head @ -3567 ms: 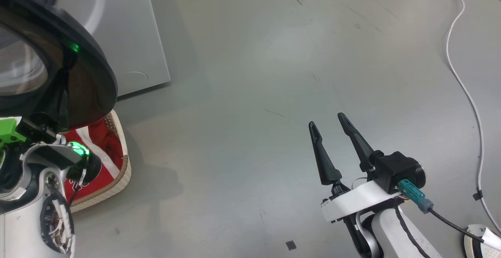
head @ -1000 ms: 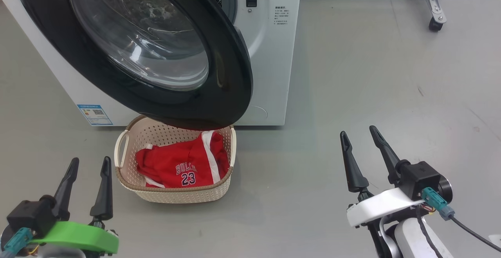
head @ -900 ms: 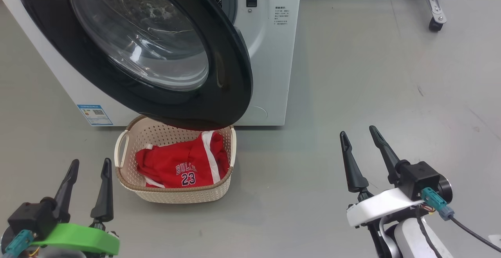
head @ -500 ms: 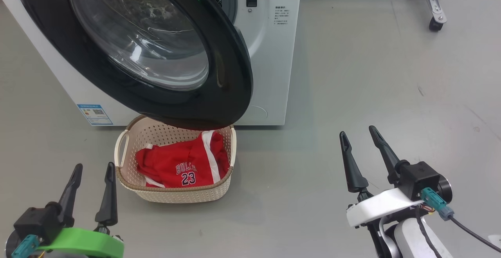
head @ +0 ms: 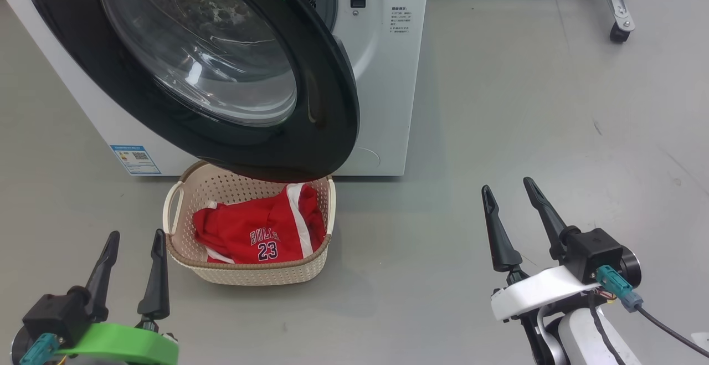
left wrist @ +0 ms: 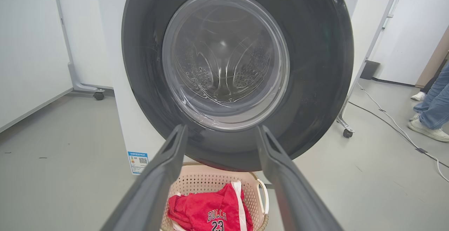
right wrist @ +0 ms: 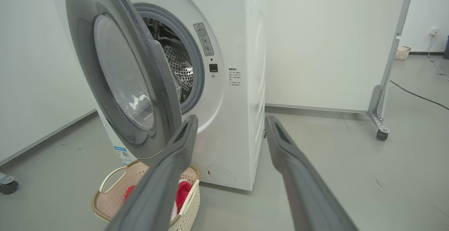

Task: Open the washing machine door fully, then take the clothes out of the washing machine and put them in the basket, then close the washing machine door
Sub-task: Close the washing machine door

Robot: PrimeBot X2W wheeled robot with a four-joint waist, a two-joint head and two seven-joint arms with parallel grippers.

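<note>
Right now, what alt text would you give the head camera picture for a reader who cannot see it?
A white washing machine stands with its round black-rimmed door partly open above a small cream basket holding a red jersey printed BULLS 23. The left gripper and right gripper, both open and empty, point up from the bottom corners over grey floor.

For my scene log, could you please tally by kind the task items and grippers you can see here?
Washing machine: 1
Washing machine door: 1
Basket: 1
Red jersey: 1
Grippers: 2, the left gripper and the right gripper
Total: 6
</note>
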